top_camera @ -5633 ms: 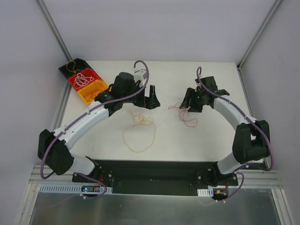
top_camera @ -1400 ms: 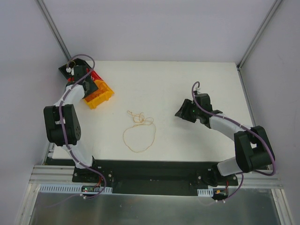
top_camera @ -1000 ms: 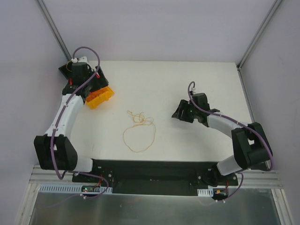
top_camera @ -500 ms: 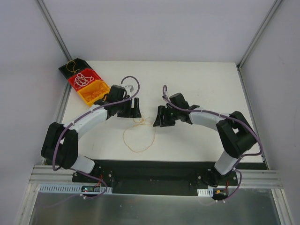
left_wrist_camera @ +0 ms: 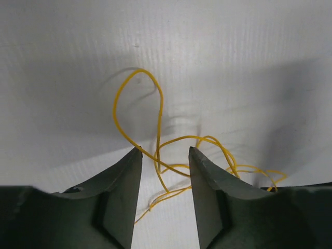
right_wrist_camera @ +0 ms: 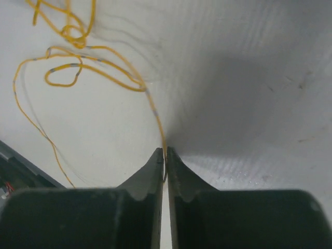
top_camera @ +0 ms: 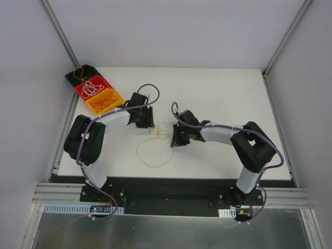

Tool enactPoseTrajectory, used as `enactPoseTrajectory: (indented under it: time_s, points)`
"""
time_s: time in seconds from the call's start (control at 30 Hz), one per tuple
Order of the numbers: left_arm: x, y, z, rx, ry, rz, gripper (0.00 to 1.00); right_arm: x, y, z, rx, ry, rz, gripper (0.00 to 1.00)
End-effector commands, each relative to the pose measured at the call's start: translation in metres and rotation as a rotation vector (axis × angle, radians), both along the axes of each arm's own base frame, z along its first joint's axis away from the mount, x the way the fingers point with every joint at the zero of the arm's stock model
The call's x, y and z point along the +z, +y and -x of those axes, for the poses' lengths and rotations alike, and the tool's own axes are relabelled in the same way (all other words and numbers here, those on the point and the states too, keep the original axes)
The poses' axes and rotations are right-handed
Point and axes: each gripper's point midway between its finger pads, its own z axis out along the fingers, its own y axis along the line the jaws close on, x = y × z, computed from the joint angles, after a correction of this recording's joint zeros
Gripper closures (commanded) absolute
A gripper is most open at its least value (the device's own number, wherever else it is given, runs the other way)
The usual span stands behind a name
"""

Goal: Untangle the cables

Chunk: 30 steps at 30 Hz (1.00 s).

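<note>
While some cables (top_camera: pixel 91 87) already lie in the bins (top_camera: pixel 95 110), one yellow cable (left_wrist_camera: pixel 157 109) looks knotted on the surface (top_camera: pixel 218 93). The right pincer (right_wrist_camera: pixel 165 151) pinches one strand; the left pincer (left_wrist_camera: pixel 165 150) is open, with loops between its fingers (left_wrist_camera: pixel 124 176).

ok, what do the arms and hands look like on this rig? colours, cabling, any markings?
The left arm and right arm match: white link shells, black joint housings, a thick purple cable running along each. The left hand and right hand are matte black, each with two wedge-shaped fingers tapering to narrow tips. No markings visible.
</note>
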Motion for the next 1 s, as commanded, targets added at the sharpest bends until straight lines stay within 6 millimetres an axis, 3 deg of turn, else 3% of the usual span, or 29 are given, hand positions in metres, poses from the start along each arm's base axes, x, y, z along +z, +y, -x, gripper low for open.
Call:
enactPoseTrajectory:
  time_s: [0.0,0.03,0.1,0.13,0.23,0.33,0.47,0.6,0.67,0.83,0.97]
  points:
    - [0.006,0.010,-0.019,0.039,-0.060,-0.059,0.69,0.016,-0.016,-0.010,-0.079,-0.089,0.048,1.00]
    - [0.007,0.012,-0.020,0.041,-0.065,-0.069,0.75,0.019,-0.022,-0.008,-0.088,-0.105,0.055,1.00]
    - [0.010,0.015,-0.022,0.041,-0.082,-0.085,0.98,0.030,-0.033,-0.005,-0.098,-0.148,0.056,1.00]
    - [0.013,0.019,-0.024,0.045,-0.096,-0.099,1.00,0.034,-0.041,-0.003,-0.110,-0.165,0.066,1.00]
    - [0.027,0.035,-0.025,0.072,-0.149,-0.133,1.00,0.052,-0.068,0.001,-0.149,-0.219,0.089,1.00]
    - [0.049,0.057,-0.024,0.126,-0.222,-0.160,1.00,0.074,-0.107,-0.007,-0.242,-0.291,0.107,1.00]
    - [0.087,0.084,-0.021,0.212,-0.338,-0.176,1.00,0.093,-0.165,-0.018,-0.367,-0.351,0.184,1.00]
    - [0.124,0.103,-0.013,0.247,-0.436,-0.160,1.00,0.117,-0.207,-0.026,-0.472,-0.414,0.222,1.00]
    - [0.145,0.097,-0.008,0.208,-0.478,-0.088,1.00,0.130,-0.213,-0.031,-0.484,-0.437,0.197,1.00]
    - [0.185,0.074,0.009,0.091,-0.524,0.045,1.00,0.158,-0.204,-0.046,-0.431,-0.495,0.155,1.00]
    - [0.208,0.071,0.021,0.058,-0.562,0.081,1.00,0.153,-0.182,-0.050,-0.324,-0.430,0.108,1.00]
